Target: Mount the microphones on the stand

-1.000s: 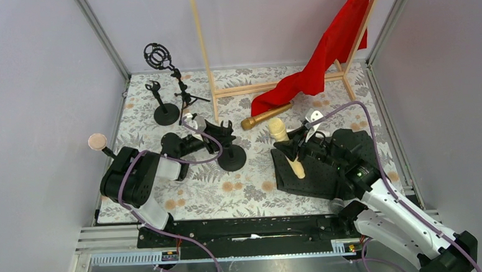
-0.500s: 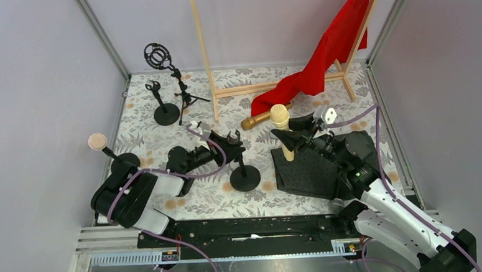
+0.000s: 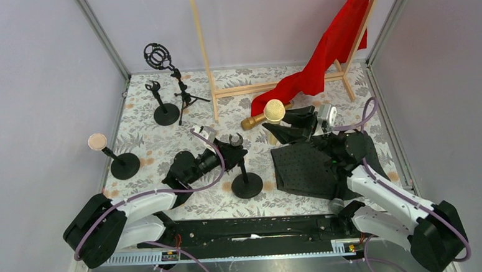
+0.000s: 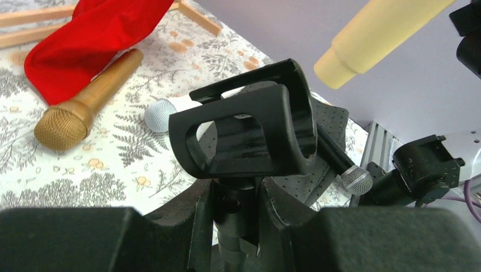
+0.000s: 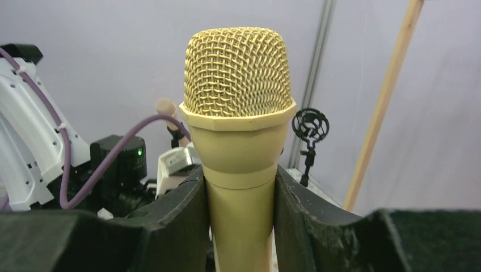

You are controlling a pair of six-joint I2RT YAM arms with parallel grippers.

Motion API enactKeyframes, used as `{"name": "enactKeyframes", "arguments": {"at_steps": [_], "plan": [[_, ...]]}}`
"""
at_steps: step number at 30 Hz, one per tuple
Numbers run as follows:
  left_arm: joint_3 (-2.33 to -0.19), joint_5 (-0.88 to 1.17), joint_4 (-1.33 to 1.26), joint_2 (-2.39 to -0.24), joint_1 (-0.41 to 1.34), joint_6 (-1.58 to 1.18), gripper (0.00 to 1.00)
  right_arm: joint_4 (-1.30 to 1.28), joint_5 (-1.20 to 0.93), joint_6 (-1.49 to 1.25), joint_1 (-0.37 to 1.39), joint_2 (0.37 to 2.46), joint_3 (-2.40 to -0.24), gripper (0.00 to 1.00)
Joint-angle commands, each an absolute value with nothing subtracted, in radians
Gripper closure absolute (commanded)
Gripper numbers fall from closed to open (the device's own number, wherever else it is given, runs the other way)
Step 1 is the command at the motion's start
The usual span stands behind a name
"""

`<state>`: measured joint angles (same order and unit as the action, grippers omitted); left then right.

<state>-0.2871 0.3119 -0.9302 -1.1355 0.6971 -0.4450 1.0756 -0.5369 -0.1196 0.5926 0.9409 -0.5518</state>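
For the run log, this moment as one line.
left end effector: shut on clip stand | right end effector: shut on pale yellow microphone, head up | gold microphone: lying loose

The left arm point(image 3: 136, 207) lies low over the bench, stretched from its base at 7 o'clock toward 2 o'clock; the left claw point(image 3: 230, 150) is clamped on the stem of the stand point(image 3: 247, 185); the right arm point(image 3: 385, 194) folds from 5 o'clock toward 10 o'clock, wrist raised; the right claw point(image 3: 286, 124) points toward 9 o'clock, its fingers point(image 5: 176, 221) pressing both sides of the pale yellow microphone point(image 5: 238, 170), head up
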Motion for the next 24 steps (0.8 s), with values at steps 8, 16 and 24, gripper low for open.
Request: {"name": "enactKeyframes", "arguments": {"at_steps": [8,16,24], "plan": [[-0.340,0.222,-0.921,-1.087,0.736,-0.622,1.00,1.535,-0.622,-0.233,0.670,1.170,-0.742,1.00],[-0.390,0.196,-0.849,-1.055,0.738,-0.692,1.00,1.558,-0.649,-0.189,0.755,1.303,-0.843,1.00],[-0.386,0.193,-0.846,-1.018,0.739,-0.741,1.00,1.571,-0.663,-0.161,0.815,1.376,-0.872,1.00]]}}
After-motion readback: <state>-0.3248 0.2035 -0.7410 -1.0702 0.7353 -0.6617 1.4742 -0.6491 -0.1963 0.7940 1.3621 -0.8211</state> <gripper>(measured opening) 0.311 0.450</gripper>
